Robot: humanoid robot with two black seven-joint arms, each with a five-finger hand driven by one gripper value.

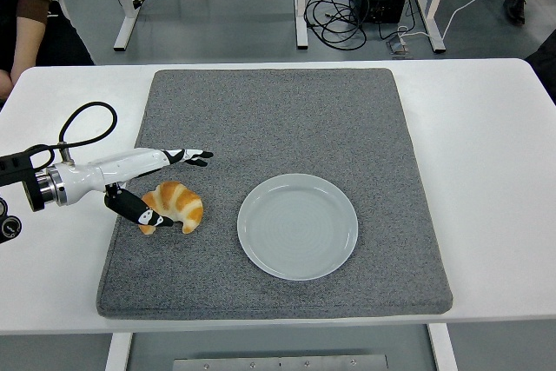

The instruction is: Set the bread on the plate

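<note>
A golden croissant lies on the grey mat, left of the pale round plate, with a gap between them. My left hand reaches in from the left edge and spans the bread. Its long fingers stretch out flat just behind the croissant, and its thumb rests against the croissant's near left end. The hand is open around the bread, not closed on it. The plate holds nothing. The right arm is not in view.
A black cable loops up from my left wrist over the white table. A person's sleeve and arm show at the top left corner. Cables and desk legs lie on the floor beyond the table.
</note>
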